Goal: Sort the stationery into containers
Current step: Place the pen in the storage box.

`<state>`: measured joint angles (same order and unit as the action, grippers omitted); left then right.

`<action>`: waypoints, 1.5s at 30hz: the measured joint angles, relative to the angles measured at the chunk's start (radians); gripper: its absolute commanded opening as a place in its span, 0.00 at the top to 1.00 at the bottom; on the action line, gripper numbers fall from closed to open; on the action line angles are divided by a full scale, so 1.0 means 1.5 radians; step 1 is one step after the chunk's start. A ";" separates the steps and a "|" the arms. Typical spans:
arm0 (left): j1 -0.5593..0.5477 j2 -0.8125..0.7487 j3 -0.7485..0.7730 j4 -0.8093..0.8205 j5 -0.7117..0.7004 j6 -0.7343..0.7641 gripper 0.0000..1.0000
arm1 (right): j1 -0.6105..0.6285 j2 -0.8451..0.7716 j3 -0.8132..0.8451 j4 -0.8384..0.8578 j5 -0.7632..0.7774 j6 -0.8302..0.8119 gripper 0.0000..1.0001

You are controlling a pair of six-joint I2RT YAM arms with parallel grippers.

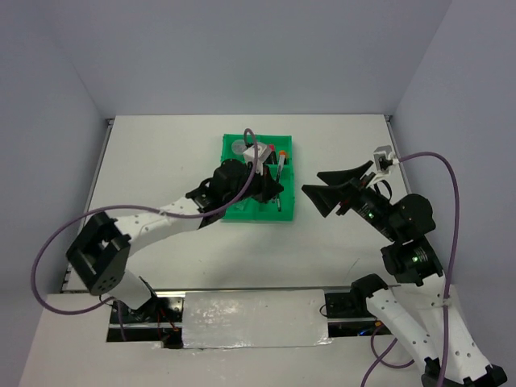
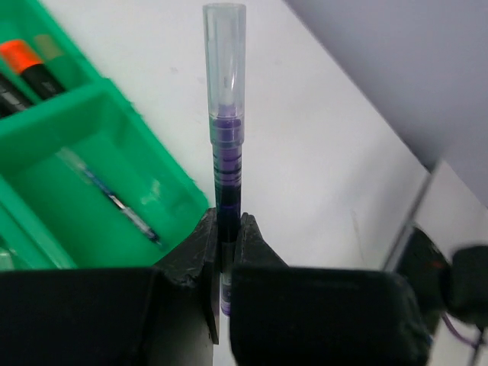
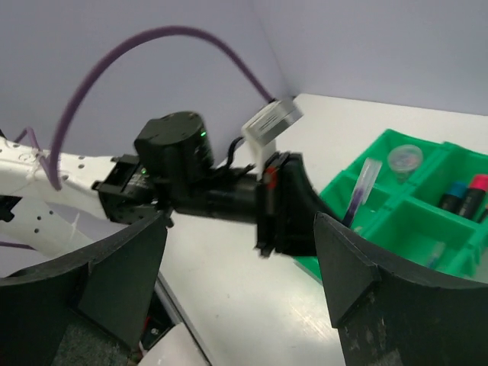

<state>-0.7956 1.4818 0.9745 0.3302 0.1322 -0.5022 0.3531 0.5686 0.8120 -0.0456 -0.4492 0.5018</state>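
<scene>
Green tray (image 1: pixel 284 211) was overreached by the left gripper (image 2: pixel 226 229), clamped on a clear-capped pen (image 2: pixel 226 145) projecting past its fingertips; the right gripper (image 1: pixel 316 184) was spread wide.

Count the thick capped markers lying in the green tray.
2. The red-capped marker and the blue-capped marker lie side by side in the far-right compartment of the green tray. Part of the tray is covered from above, so more may be hidden.

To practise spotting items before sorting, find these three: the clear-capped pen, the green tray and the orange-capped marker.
clear-capped pen (image 2: pixel 226 152), left wrist view, on the purple barrel below the cap.
green tray (image 2: pixel 152 149), left wrist view, on its outer rim.
orange-capped marker (image 2: pixel 18 55), left wrist view, on its orange cap.
</scene>
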 measured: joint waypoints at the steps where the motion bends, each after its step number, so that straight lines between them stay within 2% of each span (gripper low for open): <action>1: 0.004 0.030 0.023 0.000 -0.017 -0.002 1.00 | 0.000 -0.009 0.000 -0.014 0.008 -0.005 0.15; 5: 0.016 0.136 0.102 -0.008 -0.074 -0.015 1.00 | 0.000 -0.024 0.000 -0.079 0.035 -0.031 0.15; 14: 0.024 0.258 0.144 -0.052 -0.153 -0.043 1.00 | 0.000 -0.026 -0.010 -0.124 0.046 -0.064 0.15; 20: 0.031 0.292 0.153 -0.075 -0.174 -0.075 0.71 | 0.000 -0.025 -0.029 -0.125 0.045 -0.066 0.15; 24: 0.032 0.294 0.154 -0.076 -0.178 -0.086 0.58 | 0.000 -0.024 -0.031 -0.125 0.042 -0.067 0.15; 32: 0.035 0.302 0.161 -0.075 -0.171 -0.091 0.50 | 0.000 -0.024 -0.032 -0.125 0.031 -0.067 0.15; 41: 0.036 0.288 0.151 -0.061 -0.136 -0.112 0.46 | 0.000 -0.013 -0.032 -0.124 0.025 -0.069 0.15; 44: 0.036 0.256 0.148 -0.061 -0.119 -0.122 0.38 | 0.000 -0.007 -0.032 -0.124 0.021 -0.069 0.15; 45: 0.036 0.247 0.148 -0.062 -0.116 -0.122 0.31 | 0.000 -0.007 -0.032 -0.124 0.021 -0.069 0.15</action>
<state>-0.7418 1.8530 1.1957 0.2379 -0.0414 -0.6853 0.3527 0.5587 0.7643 -0.2321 -0.4183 0.3985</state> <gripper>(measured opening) 0.599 0.850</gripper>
